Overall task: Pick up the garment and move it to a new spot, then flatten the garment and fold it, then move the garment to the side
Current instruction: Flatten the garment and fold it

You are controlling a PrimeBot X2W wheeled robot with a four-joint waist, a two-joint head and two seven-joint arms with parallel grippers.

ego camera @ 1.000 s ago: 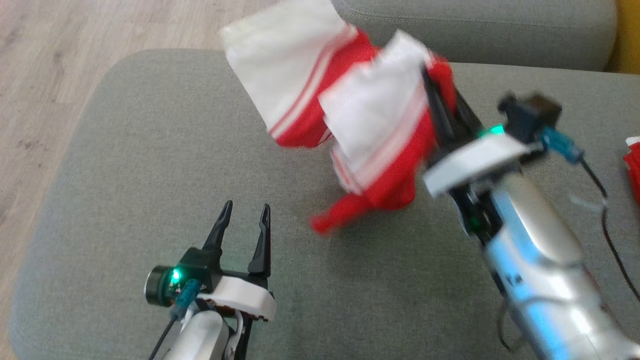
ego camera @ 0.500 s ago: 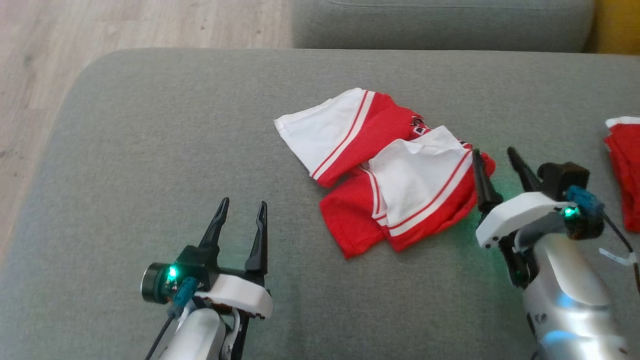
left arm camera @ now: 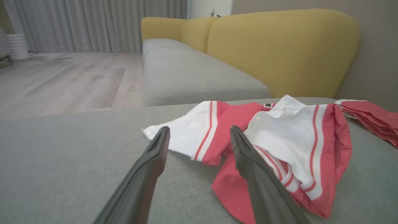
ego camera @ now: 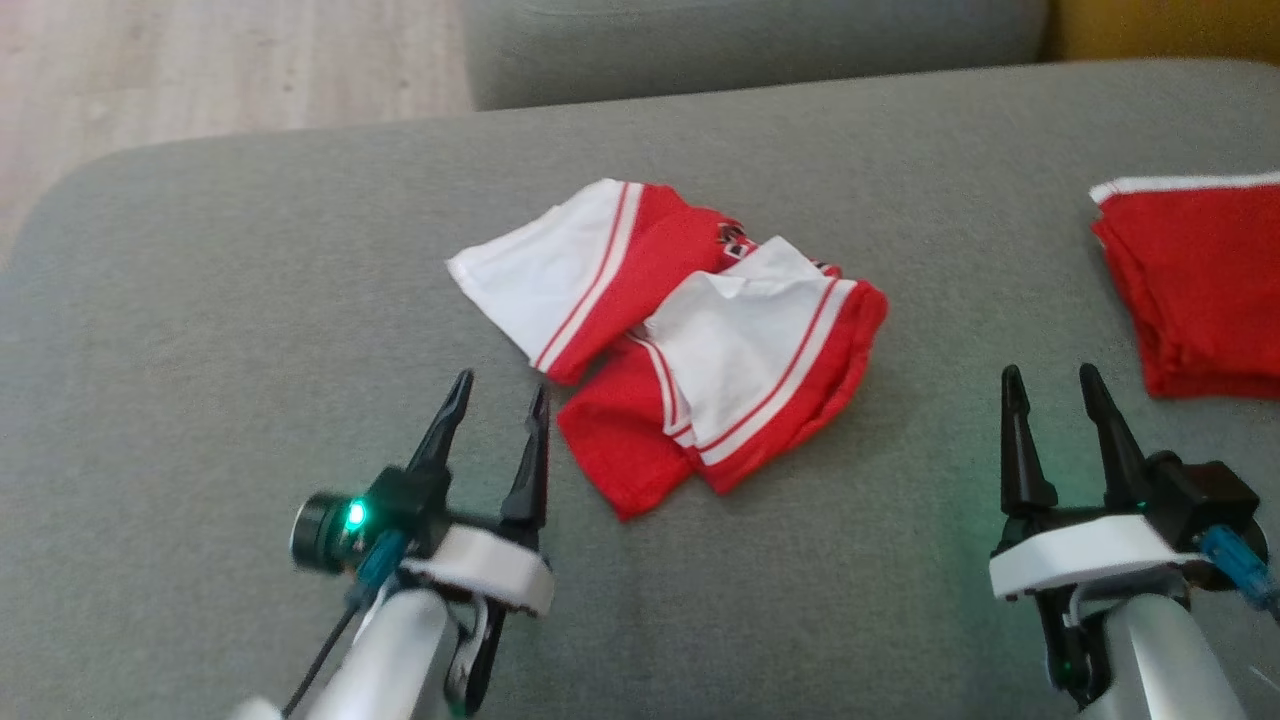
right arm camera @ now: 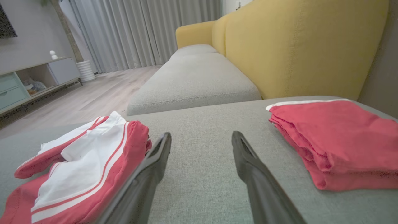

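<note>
The garment (ego camera: 690,340) lies bunched on the sofa cushion (ego camera: 250,300) between left tool (ego camera: 500,385) and right tool (ego camera: 1050,370), both spread, empty; pinching overlapped layers could drag the heap instead of flattening.

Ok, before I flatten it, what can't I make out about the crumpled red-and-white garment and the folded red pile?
Crumpled red-and-white garment: its dark printed logo is half under a white fold in the head view, unreadable.
Its lower layers: hidden by its own folds.
Folded red pile: cut by the head view's right edge; piece count unclear.
Left wrist view: a dark finger covers part of the garment.
</note>
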